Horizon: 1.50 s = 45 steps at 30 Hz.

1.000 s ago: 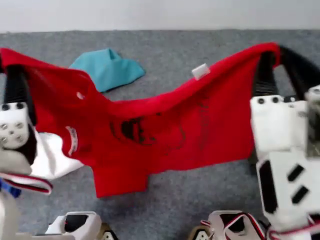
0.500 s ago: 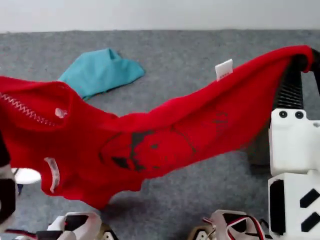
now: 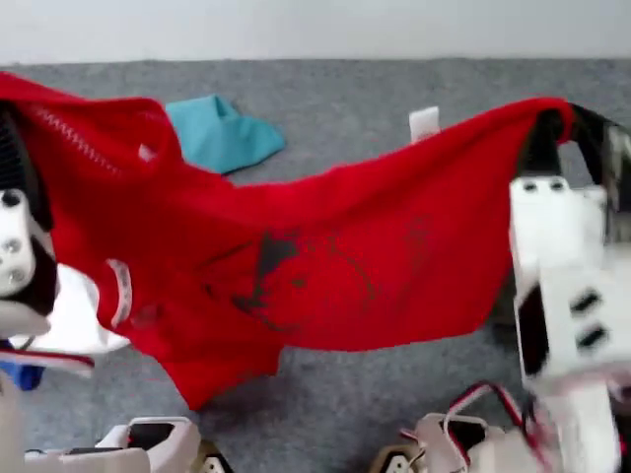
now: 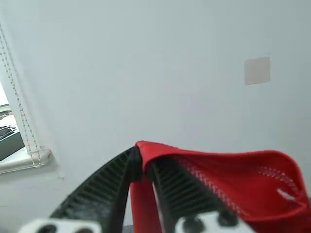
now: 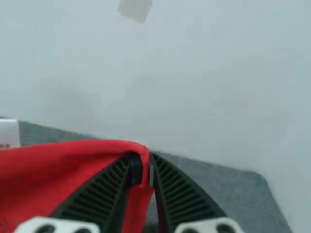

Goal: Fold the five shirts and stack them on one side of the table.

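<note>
lifting red shirt (image 3: pixel 325 266) higher at left gripper (image 4: pixel 142 156), right gripper (image 5: pixel 141 164) clamped

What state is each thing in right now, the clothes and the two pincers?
Red shirt: unfolded, held up above the table, stretched between both pincers.
Teal shirt: crumpled on the table, unfolded.
White garment: on the table, partly hidden by the red shirt.
Left pincer: shut on the red shirt.
Right pincer: shut on the red shirt.

Maybe an office, blind cord (image 4: pixel 20 97), windowsill (image 4: pixel 22 160)
</note>
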{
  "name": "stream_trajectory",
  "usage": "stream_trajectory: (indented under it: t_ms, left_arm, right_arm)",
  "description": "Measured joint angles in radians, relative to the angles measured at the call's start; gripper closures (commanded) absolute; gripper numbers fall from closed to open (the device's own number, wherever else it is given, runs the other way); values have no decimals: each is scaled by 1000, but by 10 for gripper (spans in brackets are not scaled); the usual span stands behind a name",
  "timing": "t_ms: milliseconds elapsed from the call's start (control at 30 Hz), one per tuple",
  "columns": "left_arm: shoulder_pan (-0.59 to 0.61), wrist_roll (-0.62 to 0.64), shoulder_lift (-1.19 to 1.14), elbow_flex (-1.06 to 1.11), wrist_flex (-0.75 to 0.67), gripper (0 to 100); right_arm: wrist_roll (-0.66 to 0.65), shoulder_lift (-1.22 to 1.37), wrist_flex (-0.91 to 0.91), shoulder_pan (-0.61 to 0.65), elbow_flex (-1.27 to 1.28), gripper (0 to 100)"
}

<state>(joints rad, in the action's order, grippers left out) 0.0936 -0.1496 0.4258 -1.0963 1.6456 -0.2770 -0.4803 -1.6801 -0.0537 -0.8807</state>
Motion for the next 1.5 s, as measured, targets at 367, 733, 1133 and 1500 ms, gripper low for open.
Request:
stream_trajectory:
  t_ms: [367,733,1133,1500]
  left_arm:
    - [-2,-17,-5,78,-3,988]
    - [-2,-20,3,-84,-3,988]
    - [2,-20,58,-138,11,988]
    - [0,-49,160,-144,0,988]
  right_arm:
    - [0,12,-60,0,74,988]
    - [0,-126,-61,0,80,988]
    - [0,-178,-61,0,80,988]
    - [0,-253,-61,0,80,988]
